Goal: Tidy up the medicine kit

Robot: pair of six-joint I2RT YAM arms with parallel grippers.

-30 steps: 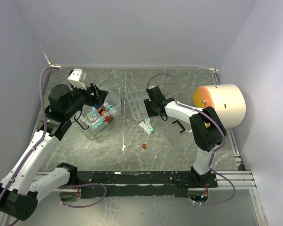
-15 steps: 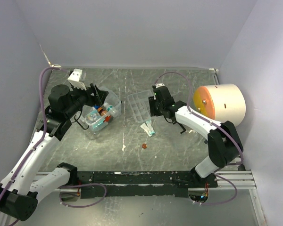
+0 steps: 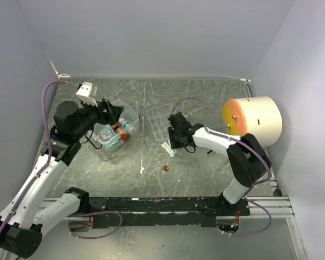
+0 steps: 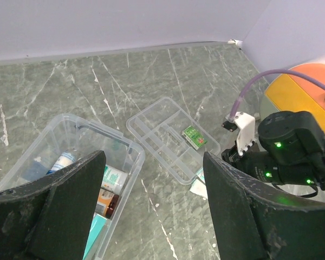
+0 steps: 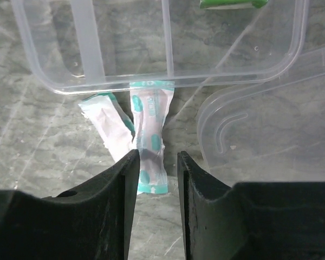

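The medicine kit's clear box (image 3: 115,134) holds bottles and packets; it also shows in the left wrist view (image 4: 70,157). Its clear divided tray (image 3: 157,120) lies beside it on the table, with a green packet (image 4: 195,136) in one compartment. My right gripper (image 5: 154,165) is open, low over the table, with its fingers on either side of a teal-and-white sachet (image 5: 150,135) just in front of the tray (image 5: 168,49). A second sachet (image 5: 109,125) lies to its left. My left gripper (image 4: 153,158) is wide open and empty, above the box's far edge (image 3: 110,110).
A big cream cylinder with an orange face (image 3: 253,120) stands at the right. A small orange object (image 3: 165,168) lies in front of the sachets. A clear lid-like piece (image 5: 265,124) lies right of the sachet. A white piece (image 3: 86,89) sits at the back left.
My right gripper has moved from over the tray toward the near side, and now straddles the sachet. The left arm has hardly moved.
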